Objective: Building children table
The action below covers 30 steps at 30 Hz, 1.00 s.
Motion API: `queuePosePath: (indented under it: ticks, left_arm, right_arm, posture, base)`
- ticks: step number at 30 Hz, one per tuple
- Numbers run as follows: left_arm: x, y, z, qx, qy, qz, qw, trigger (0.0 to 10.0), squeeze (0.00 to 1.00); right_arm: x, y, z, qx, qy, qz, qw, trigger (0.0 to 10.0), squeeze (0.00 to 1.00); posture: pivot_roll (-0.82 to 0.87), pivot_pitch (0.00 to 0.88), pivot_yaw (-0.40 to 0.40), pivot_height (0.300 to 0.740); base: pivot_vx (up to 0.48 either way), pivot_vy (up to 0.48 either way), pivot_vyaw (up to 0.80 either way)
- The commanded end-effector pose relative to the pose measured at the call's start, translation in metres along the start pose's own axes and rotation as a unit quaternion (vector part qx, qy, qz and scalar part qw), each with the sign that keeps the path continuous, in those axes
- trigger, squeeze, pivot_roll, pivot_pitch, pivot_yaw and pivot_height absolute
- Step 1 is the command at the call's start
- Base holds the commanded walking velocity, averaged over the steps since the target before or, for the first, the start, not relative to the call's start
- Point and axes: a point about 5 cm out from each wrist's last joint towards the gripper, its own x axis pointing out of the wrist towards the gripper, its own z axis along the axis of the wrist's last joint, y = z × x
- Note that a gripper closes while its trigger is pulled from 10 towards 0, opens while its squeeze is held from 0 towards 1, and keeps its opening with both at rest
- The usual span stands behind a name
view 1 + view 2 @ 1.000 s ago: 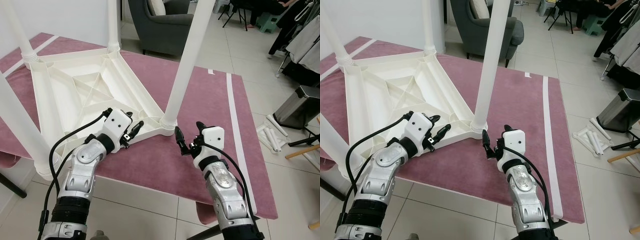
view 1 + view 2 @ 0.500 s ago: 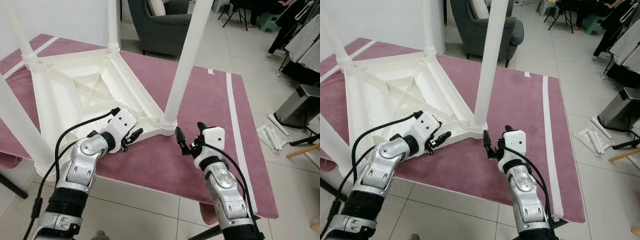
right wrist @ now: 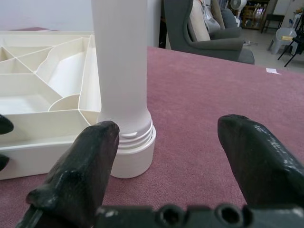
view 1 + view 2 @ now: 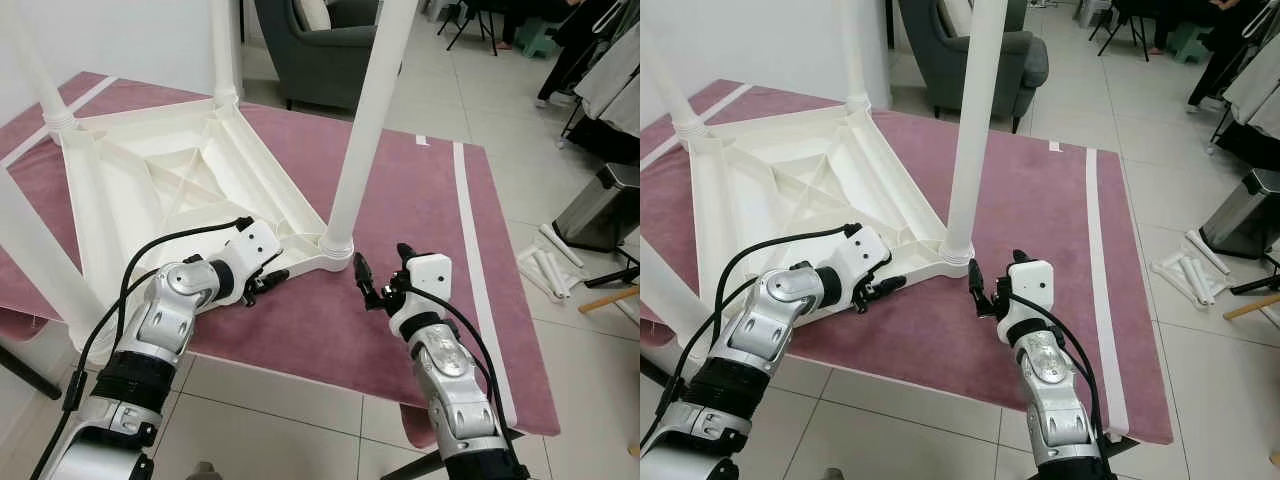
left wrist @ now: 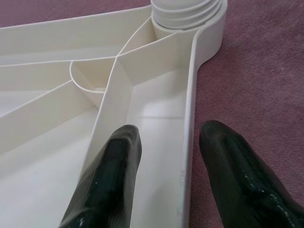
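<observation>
Black fingers of the left tool (image 4: 268,282) straddle the near rim of the upturned white children table (image 4: 150,185), spread and not clamped. Just beside the near corner leg (image 4: 360,130) the right tool (image 4: 380,275) hovers above the cloth, likewise spread and holding nothing. The legs look fitted already, so the step in hand is probably checking or tightening that corner leg (only a judgement); next the right tool would need to close round the leg near its threaded collar. Beneath is a raised work table with a mauve cloth top, over pale floor tiles (image 4: 520,130); beyond stand a grey armchair (image 4: 320,50) and a metal bin (image 4: 600,205)
</observation>
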Motion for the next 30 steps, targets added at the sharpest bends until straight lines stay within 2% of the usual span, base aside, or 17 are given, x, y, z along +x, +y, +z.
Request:
queuePosePath:
  ticks: [1,9,10,12,13,14,15,16,17,18,26,30]
  left_arm:
    - [0.005,-0.001,0.004,0.016,0.004,-0.010,1.000,10.0,0.00]
    - [0.018,0.000,0.000,0.044,0.038,-0.021,0.998,10.0,0.00]
    - [0.019,-0.001,-0.001,0.047,0.043,-0.024,0.998,8.5,0.00]
    - [0.020,-0.001,-0.002,0.049,0.046,-0.026,0.997,8.5,0.00]
    - [0.021,-0.002,-0.004,0.051,0.049,-0.032,0.997,7.7,0.00]
    - [0.022,-0.002,-0.005,0.053,0.054,-0.036,0.996,4.9,0.00]
    - [0.023,-0.001,-0.006,0.055,0.057,-0.039,0.996,4.9,0.00]
    - [0.024,-0.001,-0.007,0.056,0.060,-0.040,0.996,2.6,0.00]
    - [0.024,0.000,-0.008,0.056,0.061,-0.040,0.996,2.6,0.00]
    - [0.024,0.001,-0.008,0.057,0.061,-0.040,0.996,0.0,0.00]
    - [0.023,-0.001,-0.007,0.075,0.050,-0.073,0.993,0.0,0.00]
    - [0.017,-0.006,-0.004,0.111,0.029,-0.113,0.987,0.0,0.00]
  right_arm:
    - [-0.001,-0.001,-0.001,-0.001,0.002,-0.002,1.000,10.0,0.00]
    - [-0.001,0.000,-0.002,-0.001,0.002,-0.002,1.000,10.0,0.00]
    - [-0.001,0.000,-0.002,-0.001,0.001,-0.003,1.000,10.0,0.00]
    - [-0.001,0.001,-0.002,-0.001,0.001,-0.003,1.000,10.0,0.00]
    - [-0.001,0.000,-0.002,-0.001,0.001,-0.004,1.000,10.0,0.00]
    - [-0.001,0.000,-0.002,-0.001,0.001,-0.005,1.000,10.0,0.00]
    - [-0.001,0.000,-0.002,-0.001,0.001,-0.005,1.000,10.0,0.00]
    - [-0.001,0.000,-0.002,-0.002,0.001,-0.006,1.000,10.0,0.00]
    - [-0.001,-0.001,-0.002,-0.002,0.001,-0.006,1.000,10.0,0.00]
    - [-0.002,-0.001,-0.002,-0.002,0.002,-0.007,1.000,10.0,0.00]
    - [-0.002,0.000,-0.002,-0.001,0.002,-0.008,1.000,10.0,0.00]
    - [-0.002,-0.001,-0.001,-0.002,0.001,-0.008,1.000,10.0,0.00]
  posture:
    - [0.13,0.000,-0.027,0.740]
    - [0.13,0.000,-0.024,0.740]
    - [0.12,0.000,-0.021,0.740]
    - [0.12,0.000,-0.021,0.740]
    - [0.12,0.000,-0.019,0.740]
    - [0.12,0.000,-0.019,0.740]
    - [0.12,0.000,-0.019,0.740]
    - [0.12,0.000,-0.018,0.740]
    - [0.12,0.000,-0.018,0.740]
    - [0.12,0.000,-0.018,0.740]
    - [0.12,0.000,-0.017,0.740]
    - [0.12,0.000,-0.017,0.740]
  base:
    - [0.000,0.000,0.00]
    - [0.000,0.000,0.00]
    - [0.000,0.000,0.00]
    - [0.000,0.000,0.00]
    - [0.000,0.000,0.00]
    - [0.000,0.000,0.00]
    - [0.000,0.000,0.00]
    - [0.000,0.000,0.00]
    - [0.000,0.000,0.00]
    - [0.000,0.000,0.00]
    - [0.000,0.000,0.00]
    - [0.000,0.000,0.00]
